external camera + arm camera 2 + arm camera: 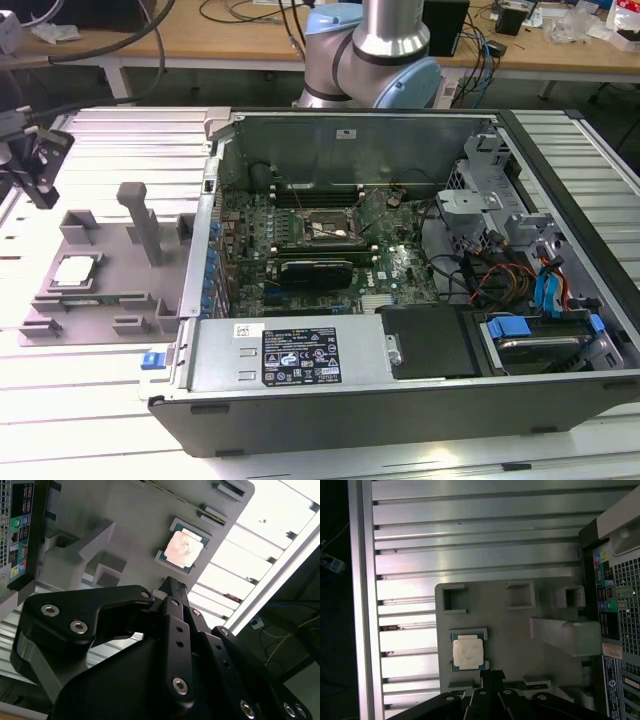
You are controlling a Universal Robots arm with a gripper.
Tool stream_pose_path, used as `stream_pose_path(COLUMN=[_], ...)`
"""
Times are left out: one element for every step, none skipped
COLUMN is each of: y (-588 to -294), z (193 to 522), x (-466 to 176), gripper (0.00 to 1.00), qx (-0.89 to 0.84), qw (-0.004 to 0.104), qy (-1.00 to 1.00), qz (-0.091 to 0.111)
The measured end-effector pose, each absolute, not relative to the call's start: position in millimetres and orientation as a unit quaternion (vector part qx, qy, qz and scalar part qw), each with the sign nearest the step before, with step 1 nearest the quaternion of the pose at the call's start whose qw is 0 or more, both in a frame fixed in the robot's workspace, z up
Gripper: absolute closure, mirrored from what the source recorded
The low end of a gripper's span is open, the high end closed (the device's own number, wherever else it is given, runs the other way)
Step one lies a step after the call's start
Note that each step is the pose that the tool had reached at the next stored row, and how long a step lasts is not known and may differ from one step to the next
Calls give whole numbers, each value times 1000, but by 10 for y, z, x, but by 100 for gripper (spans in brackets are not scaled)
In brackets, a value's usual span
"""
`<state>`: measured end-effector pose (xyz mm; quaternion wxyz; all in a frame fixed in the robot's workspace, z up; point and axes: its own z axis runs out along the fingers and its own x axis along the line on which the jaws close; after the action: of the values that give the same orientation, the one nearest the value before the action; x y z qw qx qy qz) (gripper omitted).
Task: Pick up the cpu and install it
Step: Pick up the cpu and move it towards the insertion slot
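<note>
So the cpu (78, 270) is sitting flat in its square pocket in the grey tray (120, 272), silvery top up. The tray is out on the slatted desk (90, 400), on the exterior view's left, just beside the open computer case (330, 375). Both wrist views look down at the chip (468, 652) with nothing touching it.

The jaws hang above the tray, clear of the cpu. From the first wrist view they look pressed together with nothing between them.

Inside the case, the dark socket (325, 228) on the motherboard (395, 262) looks empty to me, though I can't tell how its bracket is set.

My read is that basically nothing is done yet. The grab hasn't happened, so the whole pick and install is left.
</note>
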<state>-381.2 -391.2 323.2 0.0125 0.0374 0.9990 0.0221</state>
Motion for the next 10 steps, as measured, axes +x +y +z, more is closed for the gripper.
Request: stream_pose_path(y=[-3911,-3910,-3909,-3908,-3906,-3905,-3905,-3905,-3905,-3905], z=[3214,3197,3180,3158,3124,3098,3057,3024,2971,2932], x=[-3819,-3825,-3833,-3840,-3854,-3864,-3872,-3876,-3882,-3884], gripper=[89,89,89,89,89,89,89,89,89,89], qx=[37,37,37,37,37,37,37,37,37,37], qw=[13,12,12,12,13,13,12,12,12,12], qy=[999,999,999,999,999,999,999,999,999,999], qz=[22,22,22,22,22,22,22,22,22,22])
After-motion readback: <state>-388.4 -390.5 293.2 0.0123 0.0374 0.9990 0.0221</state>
